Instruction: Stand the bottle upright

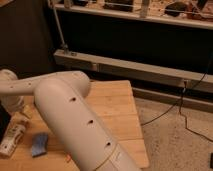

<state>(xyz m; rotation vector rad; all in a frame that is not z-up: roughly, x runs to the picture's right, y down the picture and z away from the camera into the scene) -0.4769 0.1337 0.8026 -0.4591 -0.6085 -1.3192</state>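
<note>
Pale wood w/ visible plank seams & a matte grain forms the square-cornered light wooden tabletop [120,107], which fills the lower left. Smooth glossy white plastic covers the thick cylindrical robot arm [80,125]. It rises from the bottom edge w/ a row of small dark round holes along its side, bends at a rounded elbow approx mid-frame, then runs left as a slimmer white link.

At the far-left end is the white-housed two-finger gripper [10,107], hanging low over the table's left side, right above the bottle. Its jaws stand spread wide & nothing shows between them.

Small slim whitish translucent plastic bottle [12,138] w/ printed label lies on its side on the wood near the left edge, long axis diagonal. Just right of it is a soft-looking blue rectangular sponge [39,145], flat on the table, close to the bottle but not touching. A small orange tip [66,158] peeks out by the arm's lower edge; rest hidden.

Beyond the table is a speckled grey-beige floor [170,140] w/ a thin black cable [161,117] trailing across it toward a low grey metal rail [130,70] along the back. Above that sit a dark panel & a metal-framed shelf [145,12], contents too blurry to ID. Lighting is dim & warm.
</note>
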